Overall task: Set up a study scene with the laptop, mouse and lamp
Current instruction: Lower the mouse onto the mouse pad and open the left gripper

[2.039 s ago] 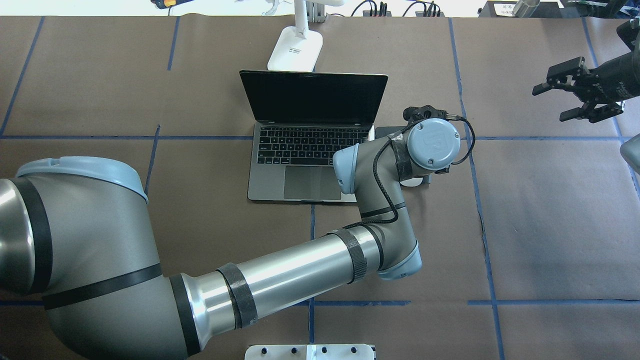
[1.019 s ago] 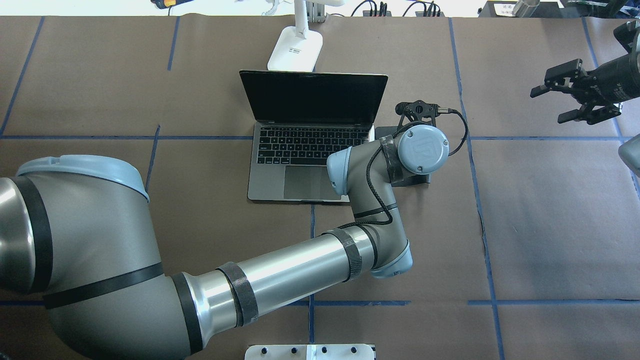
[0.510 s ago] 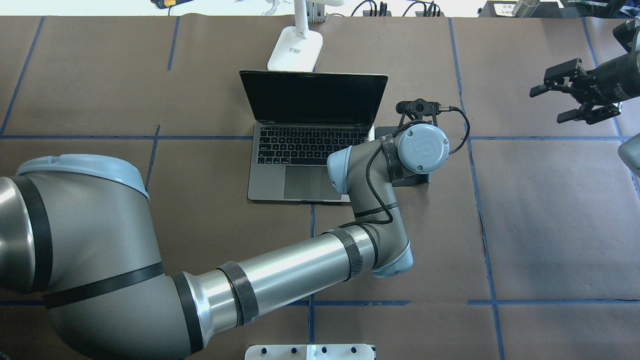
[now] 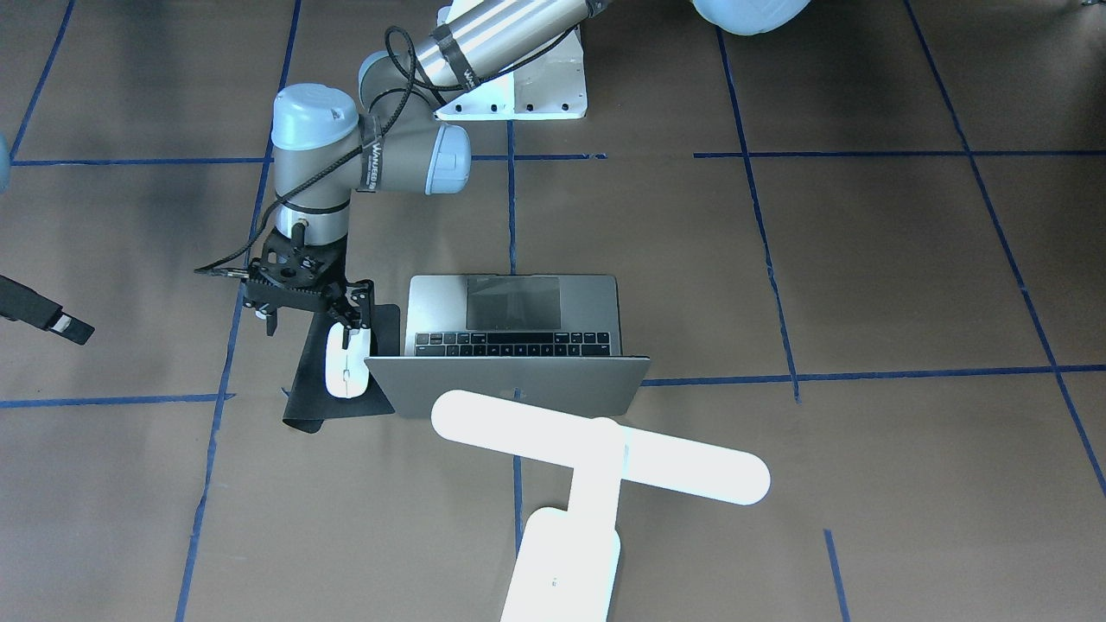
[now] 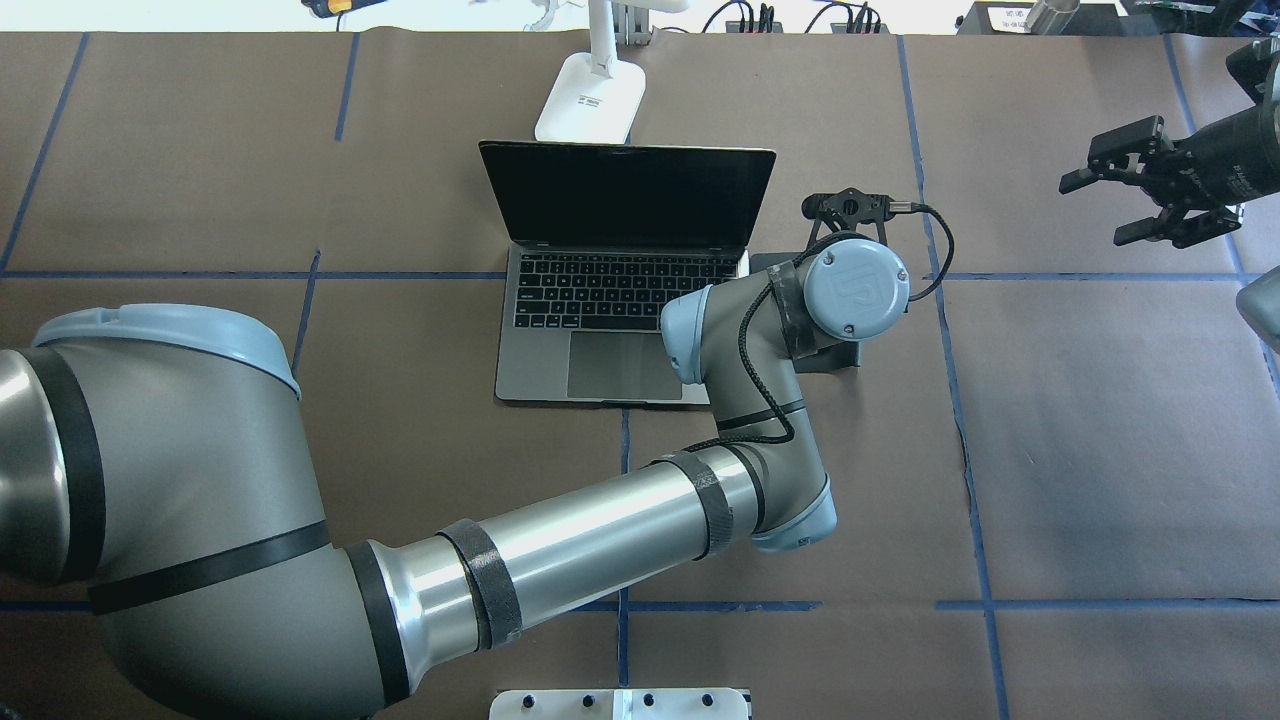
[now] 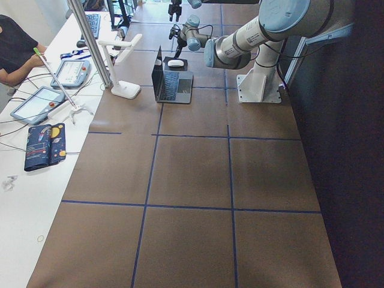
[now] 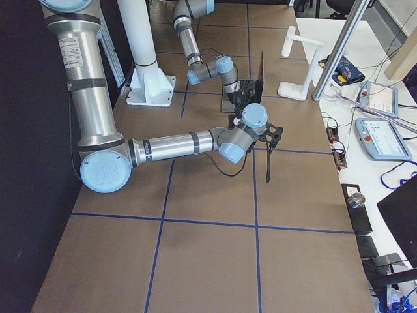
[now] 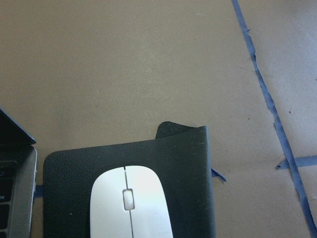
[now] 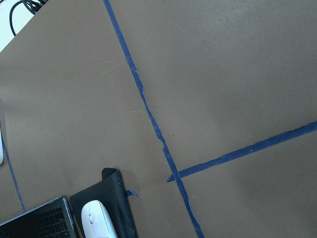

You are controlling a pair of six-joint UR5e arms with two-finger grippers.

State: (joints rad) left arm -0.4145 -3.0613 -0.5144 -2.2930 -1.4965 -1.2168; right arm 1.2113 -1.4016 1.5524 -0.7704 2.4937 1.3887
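The grey laptop (image 5: 625, 300) stands open mid-table, its lid back showing in the front-facing view (image 4: 510, 380). The white mouse (image 4: 345, 367) lies on a black mouse pad (image 4: 302, 389) beside the laptop, and shows in the left wrist view (image 8: 130, 206). My left gripper (image 4: 313, 321) hangs open just above the mouse's robot-side end and holds nothing. In the overhead view the left wrist hides the mouse. The white lamp (image 4: 600, 445) stands behind the laptop, its base (image 5: 590, 95) at the far edge. My right gripper (image 5: 1110, 205) is open and empty, far right.
The left arm (image 5: 600, 540) lies across the table's front half, its elbow beside the laptop's front corner. The mouse pad's far corner (image 8: 171, 130) is curled up. The white robot pedestal (image 4: 536, 91) is at the base. Controllers and cables lie on the side bench (image 6: 54, 90).
The left wrist moved left and away over the pad, then a little back to the right. The mouse edge seen below the wrist 2 s ago is now hidden. The right gripper barely moved.
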